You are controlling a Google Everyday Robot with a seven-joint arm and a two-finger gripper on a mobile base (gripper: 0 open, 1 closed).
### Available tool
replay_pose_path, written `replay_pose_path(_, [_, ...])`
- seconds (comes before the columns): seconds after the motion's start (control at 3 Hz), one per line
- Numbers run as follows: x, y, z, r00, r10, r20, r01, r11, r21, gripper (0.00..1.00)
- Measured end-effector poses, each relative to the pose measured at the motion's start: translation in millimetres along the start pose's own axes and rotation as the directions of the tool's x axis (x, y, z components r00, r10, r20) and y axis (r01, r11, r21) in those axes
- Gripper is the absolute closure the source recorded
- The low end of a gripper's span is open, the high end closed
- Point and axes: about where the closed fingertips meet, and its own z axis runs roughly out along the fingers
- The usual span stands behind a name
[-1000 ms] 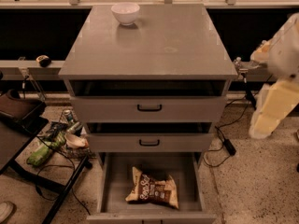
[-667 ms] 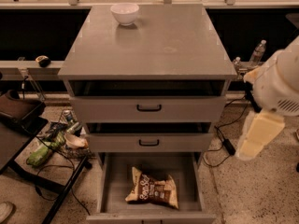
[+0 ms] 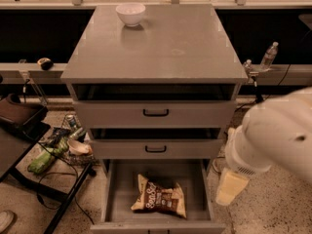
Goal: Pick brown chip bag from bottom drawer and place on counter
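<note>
Grey counter surface (image 3: 161, 48) holds a white bowl (image 3: 130, 13); brown chip bag (image 3: 160, 202) lies in the open bottom drawer (image 3: 156, 173); claw (image 3: 231, 188) hangs just right (openness: cannot tell).

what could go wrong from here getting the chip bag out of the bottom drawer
The gripper hangs right of the bottom drawer, outside its wall; swinging in may clip that wall. The brown chip bag lies flat on the drawer floor, so a pinch may slip. The white bowl sits at the back of the counter; placing there could knock it.
</note>
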Motion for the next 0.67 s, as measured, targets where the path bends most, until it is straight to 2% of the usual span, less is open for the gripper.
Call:
replay_pose_path(0.33, [13, 32, 100, 0.999, 0.029, -0.023, -0.031, 0.9951, -0.093, 0.00])
replay_pose_path(0.67, [17, 43, 128, 0.999, 0.044, -0.026, -0.047, 0.9895, -0.137, 0.00])
